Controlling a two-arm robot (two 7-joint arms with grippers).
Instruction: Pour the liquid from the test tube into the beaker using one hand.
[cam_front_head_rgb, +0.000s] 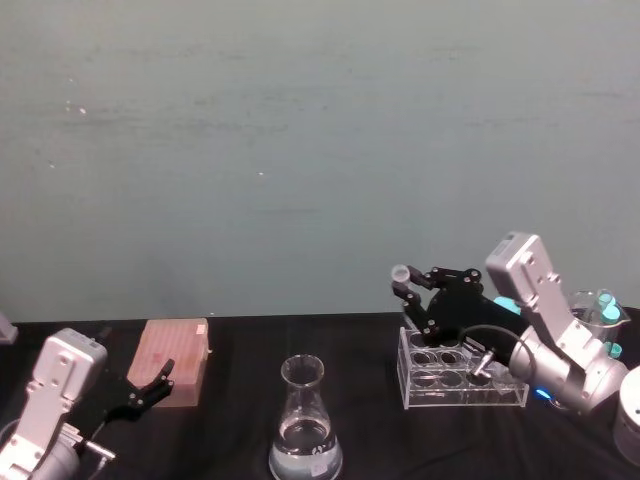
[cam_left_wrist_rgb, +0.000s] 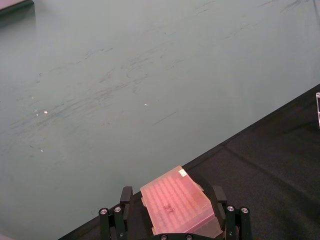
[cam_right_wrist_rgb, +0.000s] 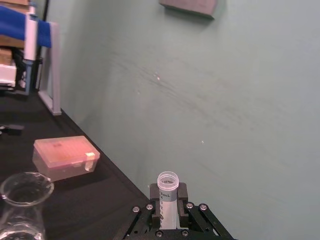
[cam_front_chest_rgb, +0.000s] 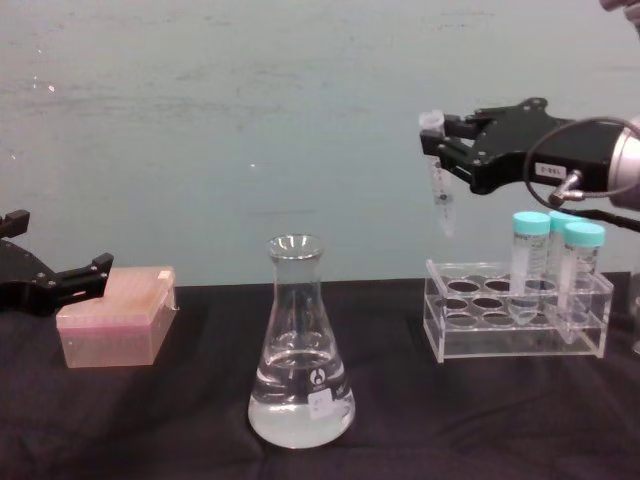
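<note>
One vessel stands nearest the front edge of the surface, about mid-width: the beaker (cam_front_chest_rgb: 300, 360). It is upright with its neck open, and its wide base holds a fair amount of clear liquid. Nothing is above its mouth.

Farther back, near the left edge, the left tool (cam_front_head_rgb: 160, 383) is parked low just beside the pink box (cam_front_head_rgb: 175, 360). Its fingers are spread wide and hold nothing.

Toward the right edge, at a similar depth, stands the clear rack (cam_front_chest_rgb: 515, 325). It carries the teal-capped tubes (cam_front_chest_rgb: 545, 265).

Above the left end of the rack, well off the surface, the right tool (cam_front_chest_rgb: 450, 140) is clamped on the test tube (cam_front_chest_rgb: 440, 190) just below its flared rim. The tube hangs close to upright, rim up and conical tip down. It is clear of the rack and well apart from the beaker, to the beaker's right.

The contents of the tube are too small to make out.

Progress, as a judgement:
- **Done:** the pick-up and the lift out of the rack.
- **Remaining:** carry the tube toward the centre of the surface until its rim is over the beaker's neck.
- **Remaining:** tilt the tube so that its contents run in.
- No pouring has begun, because the tube is neither over the beaker nor tipped.
</note>
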